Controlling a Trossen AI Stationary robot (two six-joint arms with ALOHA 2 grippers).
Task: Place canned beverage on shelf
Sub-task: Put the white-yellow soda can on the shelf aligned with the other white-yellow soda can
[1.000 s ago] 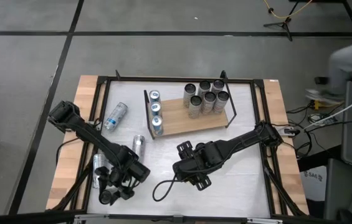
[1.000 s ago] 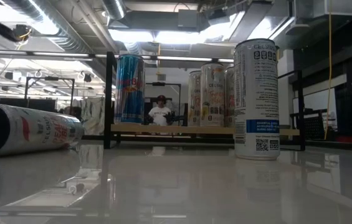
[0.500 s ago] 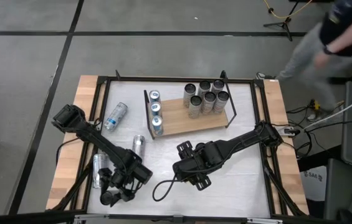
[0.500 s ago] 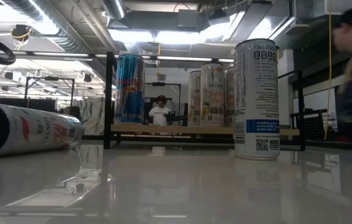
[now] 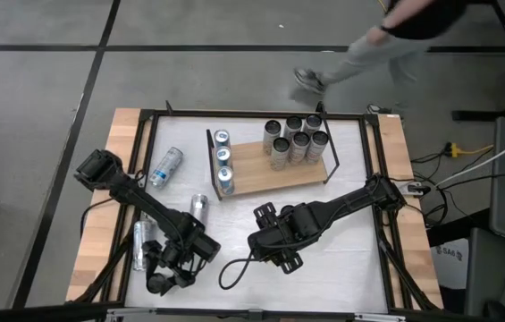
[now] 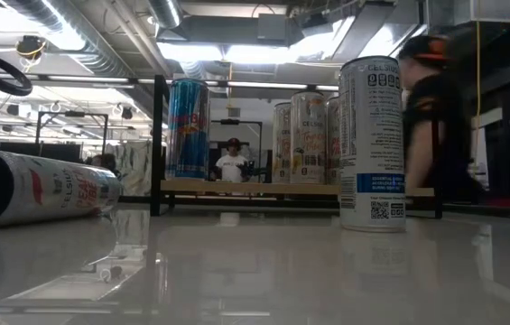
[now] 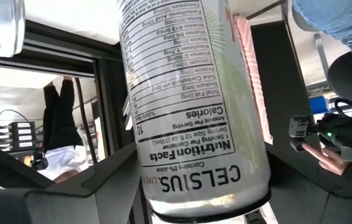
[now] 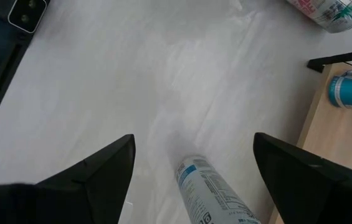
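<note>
A white Celsius can (image 7: 194, 106) lies on its side near the table's left near corner (image 5: 140, 240). My left gripper (image 5: 157, 266) is at another, upright can, open, and a dark finger (image 7: 101, 186) stands on either side of that can. A second can (image 5: 198, 206) stands upright on the table in front of my right gripper (image 5: 257, 240), which hangs open above the tabletop; that can also shows ahead of the fingers (image 8: 210, 186). The shelf (image 5: 274, 174) holds blue cans (image 5: 223, 161) at its left end and several silver cans (image 5: 295, 139) at its right. My left gripper has its fingers on either side of an upright can, near its top, coming at it from the side at a shallow downward slant. Whether the fingers touch it I cannot tell. The can stands on the table.
Another can (image 5: 165, 166) lies on its side at the far left of the table. A black frame (image 5: 145, 121) runs round the tabletop. A person (image 5: 386, 36) walks past beyond the far edge. White tabletop shows between the arms and the near edge.
A person has walked along the far side of the table from right toward left.
</note>
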